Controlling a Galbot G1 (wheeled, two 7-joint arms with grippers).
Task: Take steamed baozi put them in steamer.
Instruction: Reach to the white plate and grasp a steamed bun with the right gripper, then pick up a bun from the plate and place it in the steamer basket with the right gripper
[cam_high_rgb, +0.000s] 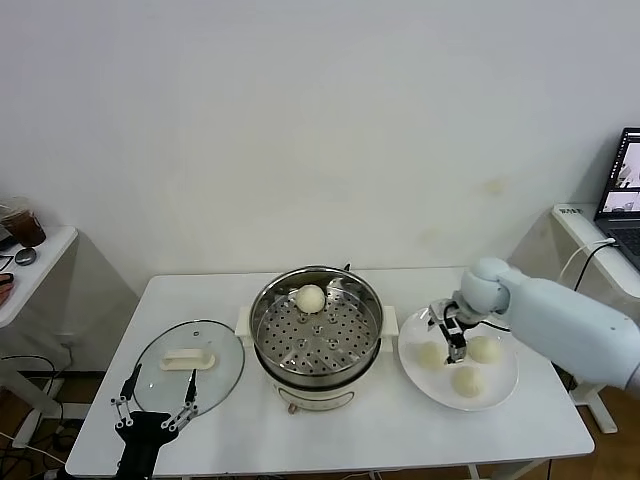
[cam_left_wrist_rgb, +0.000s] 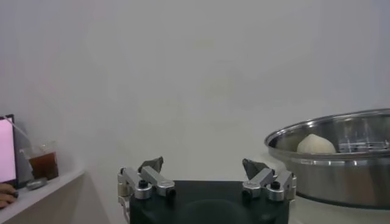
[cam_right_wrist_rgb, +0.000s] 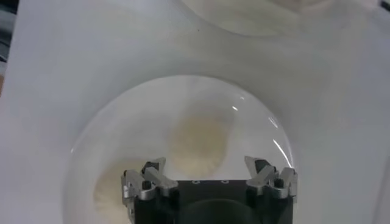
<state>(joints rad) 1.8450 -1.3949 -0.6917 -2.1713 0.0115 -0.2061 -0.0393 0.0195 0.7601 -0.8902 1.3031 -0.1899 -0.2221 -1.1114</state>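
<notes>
The steamer stands mid-table, with one baozi at the back of its perforated basket. Three more baozi lie on a white plate to its right. My right gripper hovers open over the plate, between the two back buns. In the right wrist view it is open, with one baozi just ahead of the fingers and another off to one side. My left gripper is parked open at the front left; the left wrist view shows the steamer and its baozi.
A glass lid with a white handle lies left of the steamer, just beyond the left gripper. A side table with a drink cup stands at far left. A laptop sits on a desk at far right.
</notes>
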